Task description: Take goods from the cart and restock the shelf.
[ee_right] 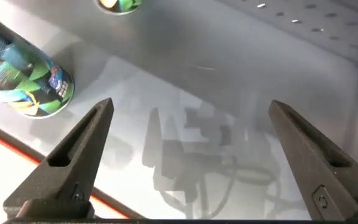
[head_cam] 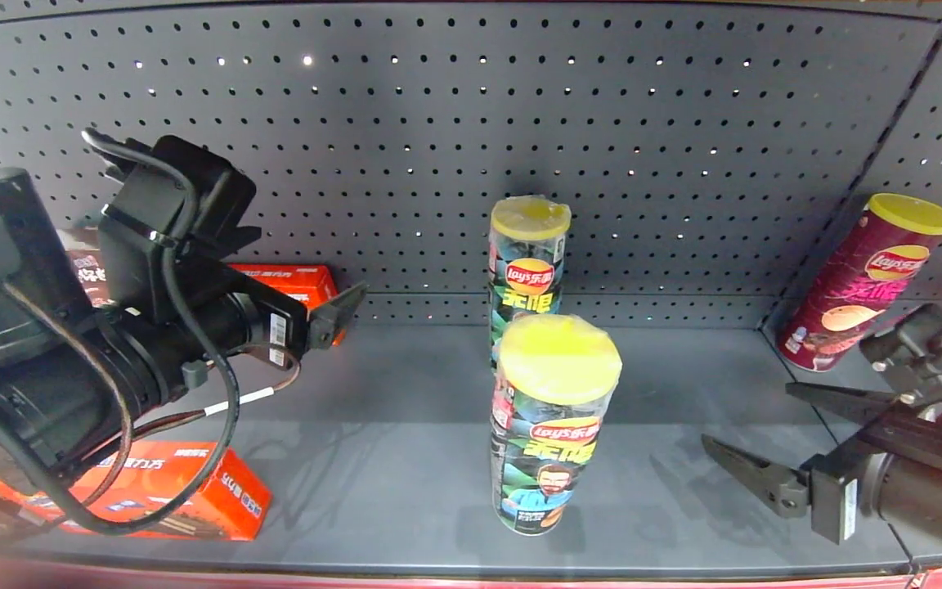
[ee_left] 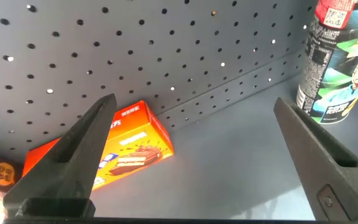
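Two chip cans with yellow lids stand upright in the middle of the grey shelf (head_cam: 389, 433), the front can (head_cam: 554, 425) near the edge and the rear can (head_cam: 527, 274) by the pegboard. My left gripper (head_cam: 340, 312) hovers over the shelf's left part, open and empty; in the left wrist view the left gripper (ee_left: 192, 102) faces the back wall, with an orange box (ee_left: 126, 146) on one side and a can (ee_left: 340, 62) on the other. My right gripper (head_cam: 747, 415) is open and empty, low at the right of the front can. The right gripper (ee_right: 191, 104) looks down on bare shelf beside the front can (ee_right: 27, 78).
A maroon chip can (head_cam: 867, 282) stands upright in the neighbouring bay on the right. An orange box (head_cam: 287, 286) lies at the back left and another orange box (head_cam: 185, 499) at the front left. The pegboard back wall (head_cam: 455, 123) closes the rear. Bare shelf lies between cans and boxes.
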`<state>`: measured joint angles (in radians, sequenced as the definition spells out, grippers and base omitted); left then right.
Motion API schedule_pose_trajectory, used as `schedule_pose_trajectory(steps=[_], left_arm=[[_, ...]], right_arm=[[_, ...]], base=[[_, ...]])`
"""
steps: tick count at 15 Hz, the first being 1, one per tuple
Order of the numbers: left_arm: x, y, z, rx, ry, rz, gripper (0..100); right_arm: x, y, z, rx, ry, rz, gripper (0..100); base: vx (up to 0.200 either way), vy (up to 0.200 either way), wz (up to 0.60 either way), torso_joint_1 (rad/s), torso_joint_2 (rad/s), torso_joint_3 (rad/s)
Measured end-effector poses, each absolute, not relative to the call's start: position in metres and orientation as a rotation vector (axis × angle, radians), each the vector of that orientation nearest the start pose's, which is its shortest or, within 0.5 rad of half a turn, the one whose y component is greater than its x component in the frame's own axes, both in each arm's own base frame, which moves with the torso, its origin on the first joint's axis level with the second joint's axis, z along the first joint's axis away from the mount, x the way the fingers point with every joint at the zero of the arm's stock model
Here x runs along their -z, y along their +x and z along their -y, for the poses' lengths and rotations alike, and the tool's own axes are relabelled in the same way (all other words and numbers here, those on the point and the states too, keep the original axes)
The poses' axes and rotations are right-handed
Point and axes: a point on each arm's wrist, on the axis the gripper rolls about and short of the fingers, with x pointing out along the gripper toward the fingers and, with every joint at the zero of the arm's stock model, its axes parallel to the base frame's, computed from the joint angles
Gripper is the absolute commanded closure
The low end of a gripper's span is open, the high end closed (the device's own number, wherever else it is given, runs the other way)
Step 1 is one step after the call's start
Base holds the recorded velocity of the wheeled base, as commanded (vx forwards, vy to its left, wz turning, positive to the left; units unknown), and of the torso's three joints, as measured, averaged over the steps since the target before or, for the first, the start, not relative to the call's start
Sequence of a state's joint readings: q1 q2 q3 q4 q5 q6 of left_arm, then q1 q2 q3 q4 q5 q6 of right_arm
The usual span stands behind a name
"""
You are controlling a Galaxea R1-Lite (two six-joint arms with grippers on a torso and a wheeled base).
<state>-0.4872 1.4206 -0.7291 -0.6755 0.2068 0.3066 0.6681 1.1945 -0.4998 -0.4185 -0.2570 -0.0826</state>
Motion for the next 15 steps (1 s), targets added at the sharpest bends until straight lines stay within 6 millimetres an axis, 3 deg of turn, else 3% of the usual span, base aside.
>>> schedule_pose_trajectory(steps=[5,9,12,15], left_arm=[[-0.243,0.209,0.105,0.279,0.308,0.034,0],[-0.255,0.201,0.101,0.271,0.287,0.086,0],[-0.269,0.18,0.091,0.264,0.261,0.148,0],[-0.271,0.142,0.072,0.263,0.254,0.2,0]], right_arm=[[-0.201,0.128,-0.1,-0.45,-0.198,-0.202,0],[-0.213,0.126,-0.105,-0.485,-0.156,-0.116,0],[-0.215,0.109,-0.101,-0.54,-0.128,-0.044,0],[-0.201,0.08,-0.08,-0.588,-0.137,-0.006,0]], base=[[0.0,0.0,0.0,0.0,0.0,0.0],[0.0,0.0,0.0,0.0,0.0,0.0],[0.0,0.0,0.0,0.0,0.0,0.0],[0.0,0.0,0.0,0.0,0.0,0.0]])
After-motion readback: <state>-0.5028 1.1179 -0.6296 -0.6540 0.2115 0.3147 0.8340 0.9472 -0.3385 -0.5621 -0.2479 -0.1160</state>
